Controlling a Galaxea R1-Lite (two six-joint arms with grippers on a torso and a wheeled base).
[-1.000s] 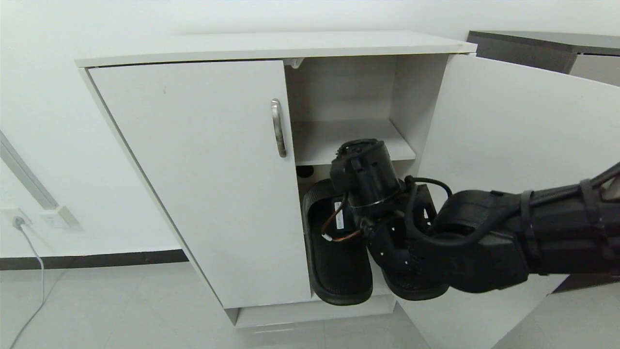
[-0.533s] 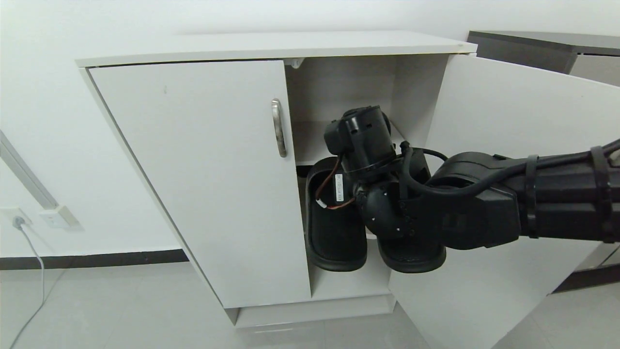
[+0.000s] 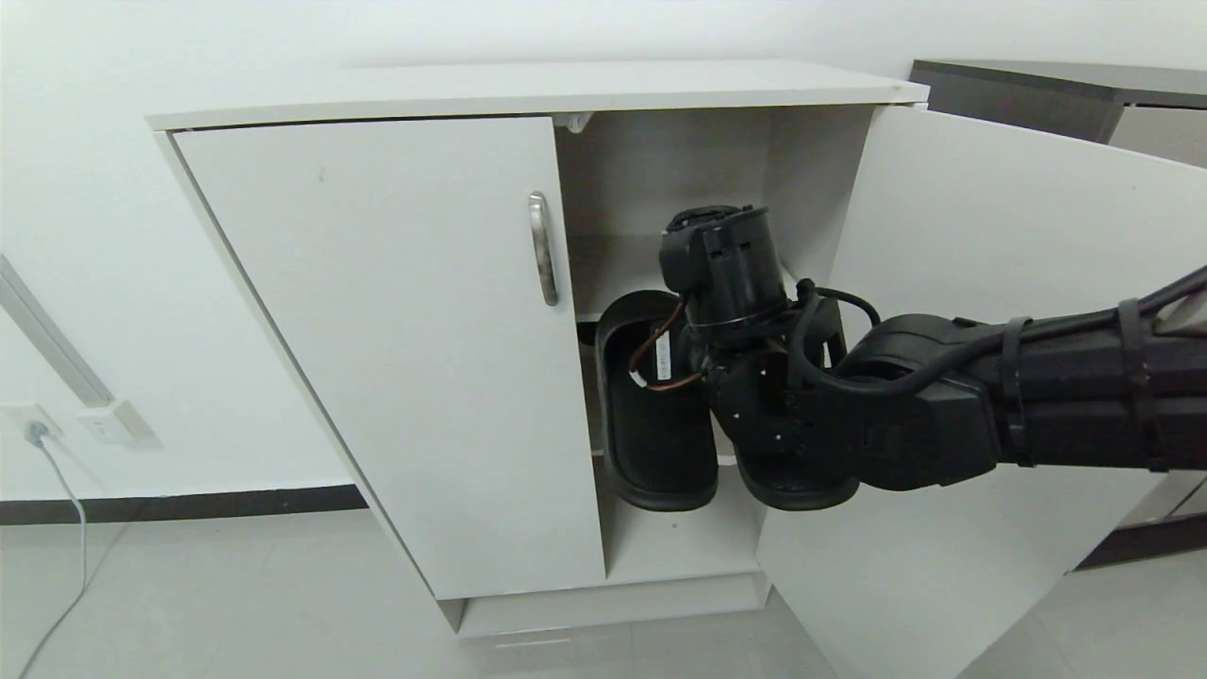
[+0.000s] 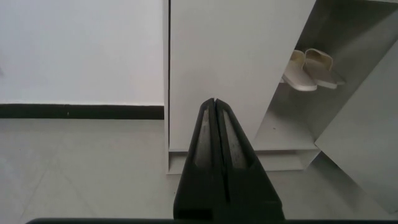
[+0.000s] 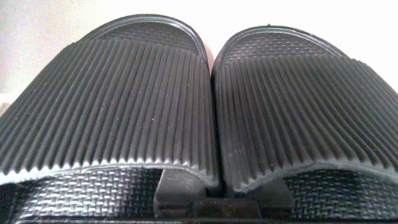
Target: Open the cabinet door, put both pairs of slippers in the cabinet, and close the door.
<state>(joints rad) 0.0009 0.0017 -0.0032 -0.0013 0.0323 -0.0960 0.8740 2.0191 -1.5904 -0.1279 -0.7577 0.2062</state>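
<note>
The left gripper (image 4: 214, 124), fingers pressed together on nothing, faces the cabinet's (image 3: 528, 90) closed left door (image 3: 377, 349). The pale slippers (image 4: 311, 67) already lie on the middle shelf. In the open right half, the black slippers (image 3: 660, 424) hang at that shelf's front edge. They likely need raising onto a shelf above the bottom board, clear of the open door (image 3: 990, 273). The right gripper (image 5: 217, 190) clamps both slippers' inner edges, barely parted.

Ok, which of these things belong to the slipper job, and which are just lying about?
Job:
cabinet
its open right door
black slippers, held by the right gripper
pale slippers, already inside the cabinet

Lying about:
wall socket
its cable
dark-topped unit beside the cabinet
</note>
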